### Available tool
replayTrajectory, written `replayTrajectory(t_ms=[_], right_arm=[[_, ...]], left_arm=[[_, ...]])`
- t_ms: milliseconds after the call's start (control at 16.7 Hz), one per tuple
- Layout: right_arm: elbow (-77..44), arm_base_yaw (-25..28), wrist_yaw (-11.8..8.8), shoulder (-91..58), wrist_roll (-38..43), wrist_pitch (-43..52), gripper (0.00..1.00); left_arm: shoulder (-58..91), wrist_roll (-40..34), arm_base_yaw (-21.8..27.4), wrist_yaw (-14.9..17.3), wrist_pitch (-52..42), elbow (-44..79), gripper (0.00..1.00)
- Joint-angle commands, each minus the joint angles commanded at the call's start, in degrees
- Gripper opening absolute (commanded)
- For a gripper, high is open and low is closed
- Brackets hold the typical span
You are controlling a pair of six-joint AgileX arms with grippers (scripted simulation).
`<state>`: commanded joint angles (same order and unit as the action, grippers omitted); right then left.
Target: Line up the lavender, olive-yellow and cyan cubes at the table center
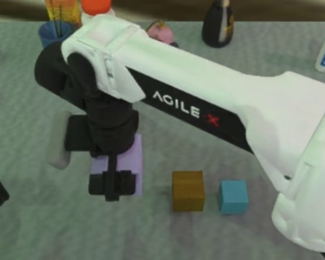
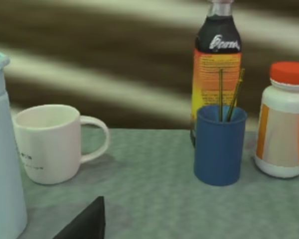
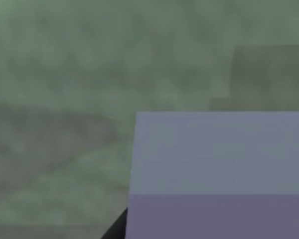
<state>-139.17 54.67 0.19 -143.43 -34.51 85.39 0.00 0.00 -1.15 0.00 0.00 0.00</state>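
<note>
The big white right arm stretches across the table from the right and covers most of the lavender cube (image 1: 132, 158), so only its right side and a sliver on the left peek out. The right gripper (image 1: 112, 183) sits right over that cube; can't tell if its fingers are apart or closed on it. In the right wrist view the cube (image 3: 219, 174) fills the lower right of the frame, cut off at the edge.

The olive-yellow cube (image 1: 188, 190) sits just right of it, and the cyan cube (image 1: 233, 196) right of that, near but apart. The left arm is barely visible at the left edge.

The tabletop (image 1: 168, 233) is a mottled grey-green. At the far side stand a white mug (image 2: 55, 142), a blue cup (image 2: 218, 144) with sticks, a soda bottle (image 2: 217, 59) and an orange-capped jar (image 2: 284, 122).
</note>
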Motion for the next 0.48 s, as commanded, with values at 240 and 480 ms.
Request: replayTrajectory(t_ms=[240, 480], right_arm=[[1.1, -0.1, 0.0, 0.4, 0.1, -1.1, 0.00], [9.3, -0.1, 0.0, 0.8, 0.2, -8.8, 0.00]], left_arm=[[0.0, 0.0, 0.0, 0.0, 0.0, 0.0, 1.00], [0.0, 0.0, 0.0, 0.0, 0.0, 0.0, 1.00]])
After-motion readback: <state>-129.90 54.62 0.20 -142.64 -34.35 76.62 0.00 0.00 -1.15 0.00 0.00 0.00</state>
